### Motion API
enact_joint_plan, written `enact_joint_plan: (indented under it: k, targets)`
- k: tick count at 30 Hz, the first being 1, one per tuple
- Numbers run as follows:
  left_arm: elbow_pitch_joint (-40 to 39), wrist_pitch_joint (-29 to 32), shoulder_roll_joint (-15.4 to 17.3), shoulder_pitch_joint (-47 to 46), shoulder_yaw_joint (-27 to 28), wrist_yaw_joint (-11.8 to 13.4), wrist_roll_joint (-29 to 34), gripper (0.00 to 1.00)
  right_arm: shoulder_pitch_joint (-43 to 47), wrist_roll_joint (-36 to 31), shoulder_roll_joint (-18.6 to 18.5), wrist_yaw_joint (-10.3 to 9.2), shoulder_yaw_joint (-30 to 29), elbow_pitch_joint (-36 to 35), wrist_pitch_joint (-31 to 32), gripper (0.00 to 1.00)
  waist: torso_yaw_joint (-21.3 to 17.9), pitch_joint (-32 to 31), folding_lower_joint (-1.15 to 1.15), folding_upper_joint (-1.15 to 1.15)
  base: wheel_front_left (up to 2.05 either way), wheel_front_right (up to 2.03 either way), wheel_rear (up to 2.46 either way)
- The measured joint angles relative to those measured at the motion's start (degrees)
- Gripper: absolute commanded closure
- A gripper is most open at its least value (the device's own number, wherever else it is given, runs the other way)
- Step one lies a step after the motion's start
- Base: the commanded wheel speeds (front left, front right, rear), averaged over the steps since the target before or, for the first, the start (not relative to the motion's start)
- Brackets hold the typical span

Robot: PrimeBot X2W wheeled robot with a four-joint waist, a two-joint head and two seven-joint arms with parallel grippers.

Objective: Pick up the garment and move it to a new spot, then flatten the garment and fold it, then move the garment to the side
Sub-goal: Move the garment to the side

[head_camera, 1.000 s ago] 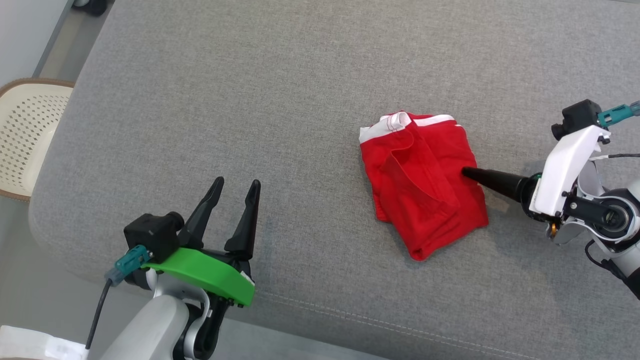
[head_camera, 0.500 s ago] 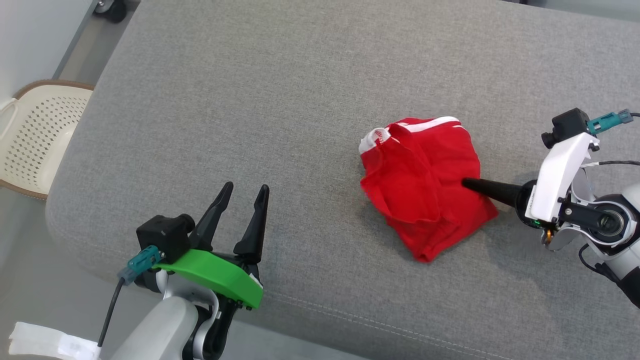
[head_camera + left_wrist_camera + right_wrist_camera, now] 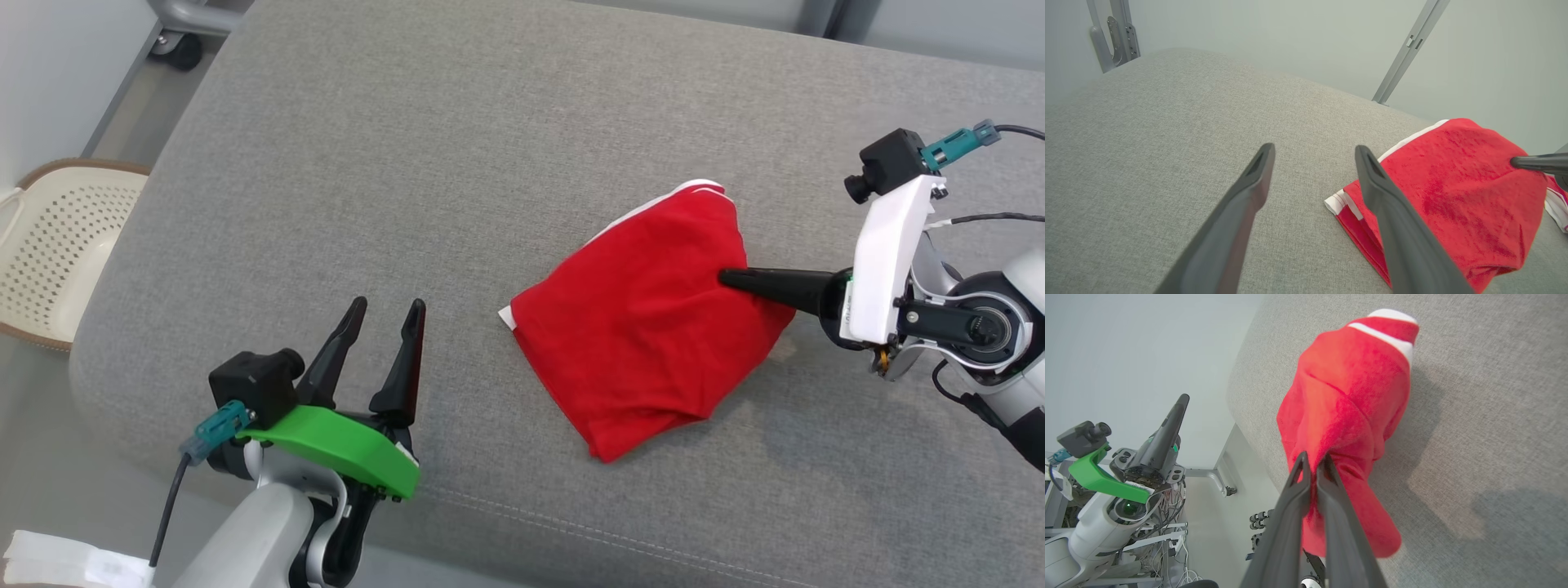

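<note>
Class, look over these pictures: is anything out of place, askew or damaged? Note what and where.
Only the red garment: it sits crumpled and skewed on the grey cushion, its right side pinched up by the right tool. No tear or spill shows.

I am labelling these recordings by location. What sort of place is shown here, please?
Probably an indoor test room arranged like a home laundry corner. A grey upholstered cushion serves as the work surface, a cream perforated basket stands on the floor beside it, and a wheeled metal frame stands behind.

Red garment with white trim, on grey woven cushion.
</note>
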Motion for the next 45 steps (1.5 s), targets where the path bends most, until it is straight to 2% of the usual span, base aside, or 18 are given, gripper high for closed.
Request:
enact_joint_plan:
  k: [3, 10, 15, 27, 34, 45]
  targets:
    - [-0.4, 0.0, 0.0, 0.1, 0.3, 0.0, 0.0, 0.00, 0.1, 0.2, -0.5, -0.41, -0.7, 0.3, 0.1, 1.00, -1.1, -0.3, 0.00, 0.00, 0.00, 0.00, 0.00]
    - [-1.6, 0.0, 0.9, 0.3, 0.7, 0.0, 0.0, 0.00, 0.8, 0.8, -3.6, -2.83, -3.7, 2.6, -0.9, 1.00, -3.3, 0.7, 0.00, 0.00, 0.00, 0.00, 0.00]
    - [-2.6, 0.0, 1.9, 0.3, 1.2, 0.0, 0.5, 0.00, 1.4, 0.8, -7.0, -4.32, -5.8, 3.7, -2.0, 1.00, -5.2, 2.1, 0.00, 0.00, 0.00, 0.00, 0.00]
    - [-4.8, 1.2, 3.2, 0.0, 2.5, 0.0, 1.5, 0.00, -0.7, 0.4, -13.4, -5.86, -11.3, 3.8, -3.7, 1.00, -10.8, 5.6, 0.00, 0.00, 0.00, 0.00, 0.00]
    - [-6.6, 2.4, 3.2, -1.6, 2.4, 0.0, 2.9, 0.00, -2.3, 0.4, -15.9, -7.88, -14.2, 4.0, -5.2, 1.00, -14.1, 8.4, 0.00, 0.00, 0.00, 0.00, 0.00]
    - [-7.9, 2.6, 3.1, -3.3, 2.7, 0.0, 4.4, 0.00, -3.2, 0.8, -19.1, -8.90, -18.1, 5.9, -7.6, 1.00, -16.1, 12.1, 0.00, 0.00, 0.00, 0.00, 0.00]
